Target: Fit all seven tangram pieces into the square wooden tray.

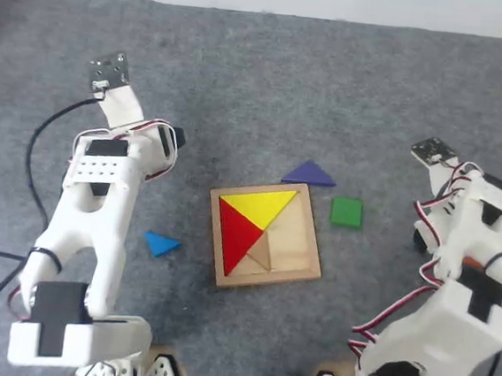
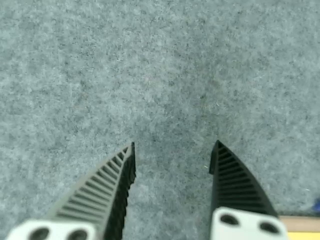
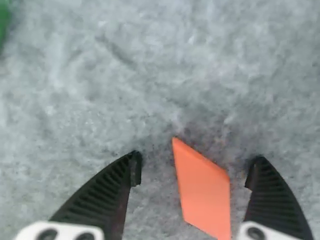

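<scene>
The square wooden tray lies mid-table, holding a yellow triangle and a red triangle. Outside it lie a purple triangle behind, a green square to its right and a small blue triangle to its left. My right gripper is open, low over the carpet, with an orange parallelogram lying flat between its fingers, untouched. My left gripper is open over bare carpet, left of the tray, whose corner shows beside one finger.
Grey carpet covers the table. The left arm stands left of the tray near the blue triangle, and the right arm stands right of the green square. Open carpet stretches behind the tray.
</scene>
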